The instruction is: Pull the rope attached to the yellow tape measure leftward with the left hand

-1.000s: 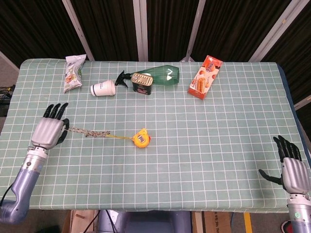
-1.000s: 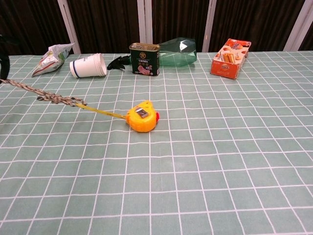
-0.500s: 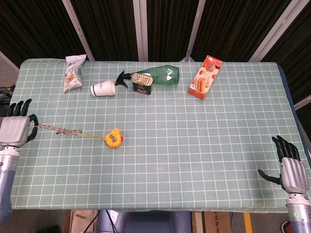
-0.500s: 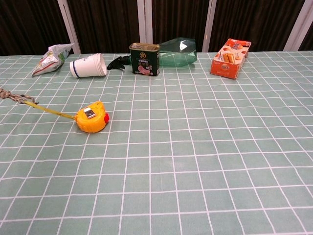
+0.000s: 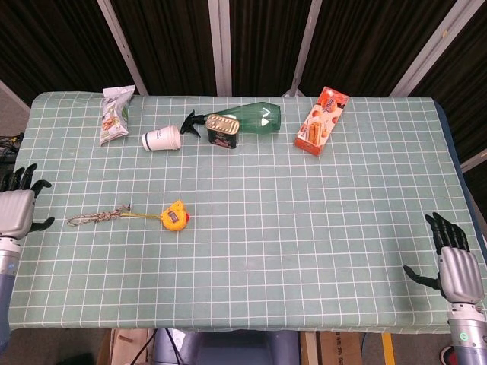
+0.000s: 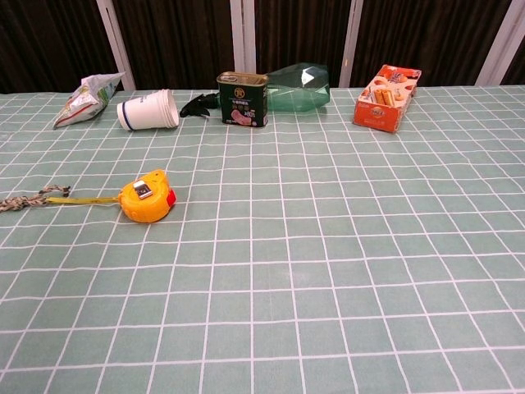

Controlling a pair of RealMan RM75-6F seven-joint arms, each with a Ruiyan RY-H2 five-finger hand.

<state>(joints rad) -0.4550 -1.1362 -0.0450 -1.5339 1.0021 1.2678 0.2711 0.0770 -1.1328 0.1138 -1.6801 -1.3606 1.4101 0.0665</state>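
In the head view the yellow tape measure lies on the left part of the checked surface, with a short run of yellow tape leading left into the braided rope, which lies slack along a left-right line. The left hand sits at the left edge of the surface, to the left of the rope's free end and apart from it, fingers spread and holding nothing. So the rope's long axis points roughly at this hand, and it is by far the nearer one; the right hand is at the far right corner, well apart, also spread and empty. Judging by the released rope and the tape measure's place well left of centre, the pull looks done. The left hand is cut by the frame edge, so part of it cannot be seen. In the chest view the tape measure sits left of centre with its tape running left to the rope, whose looped end reaches the frame edge; neither hand shows here. At the back are a paper cup, a tin and a green spray bottle.
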